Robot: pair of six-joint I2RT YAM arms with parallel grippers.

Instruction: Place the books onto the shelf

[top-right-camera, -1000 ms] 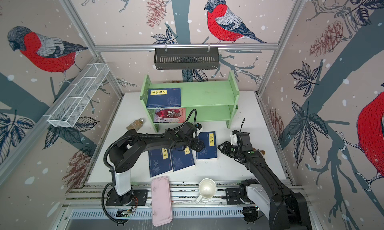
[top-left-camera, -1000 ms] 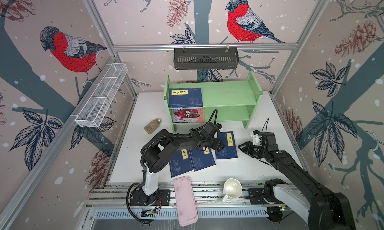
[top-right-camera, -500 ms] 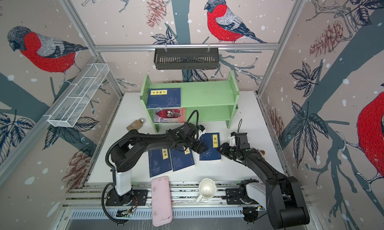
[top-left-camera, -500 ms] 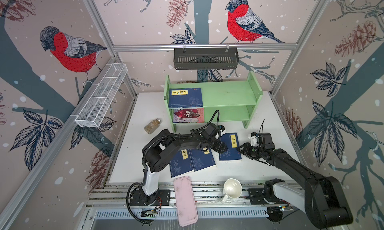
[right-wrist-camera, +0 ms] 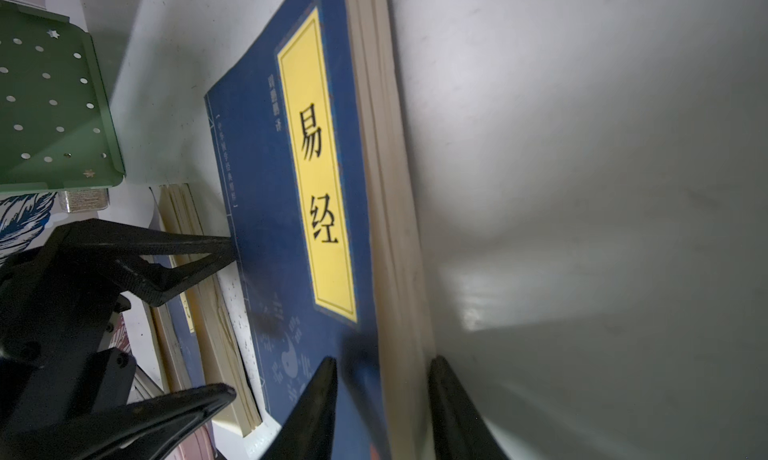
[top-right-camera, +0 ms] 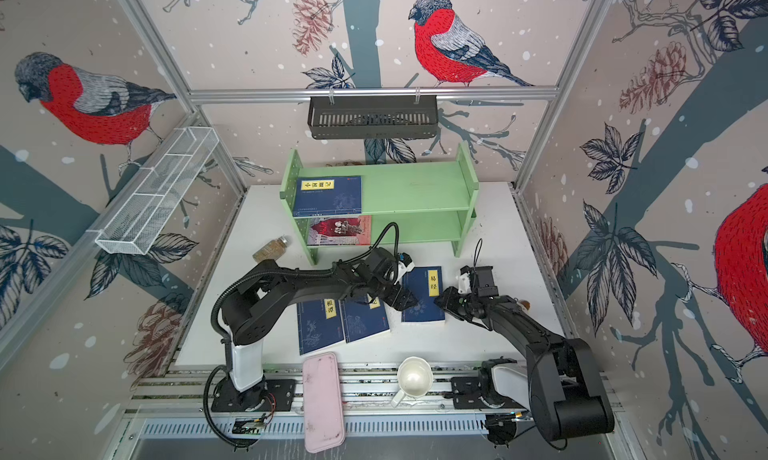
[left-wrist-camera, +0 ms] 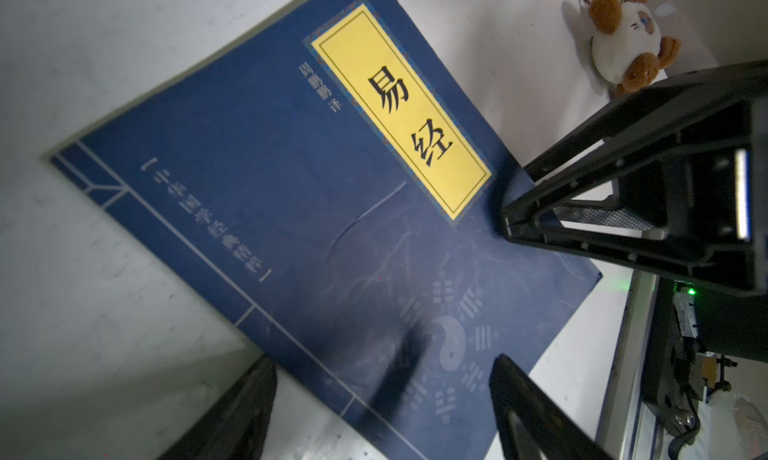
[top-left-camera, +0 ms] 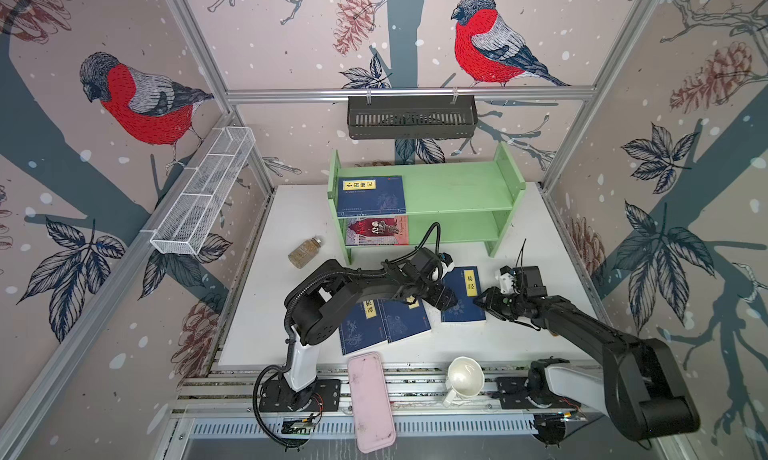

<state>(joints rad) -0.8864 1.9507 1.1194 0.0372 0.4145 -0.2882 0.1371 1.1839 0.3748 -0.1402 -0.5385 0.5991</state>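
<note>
Target, the 易经 book point(top-left-camera: 463, 296), lies flat mid-surface point(top-left-camera: 519, 333), nearer the front edge, just right of two other navy books point(top-left-camera: 382, 325). R claw point(right-wrist-camera: 386, 395) sits low at its page edge, jaws apart and straddling it, one finger over the cover, one beside the pages; not clenched yet, prob. set to pinch & lift. L claw point(top-left-camera: 451, 302) is spread wide over the spine side, likely a stop vs sliding; contact I can't tell. Shelf point(top-left-camera: 457, 188) stands along the back edge w/ a navy top-tier book point(top-left-camera: 371, 194) and red-and-grey book point(top-left-camera: 378, 231) below, both at its left end.
</note>
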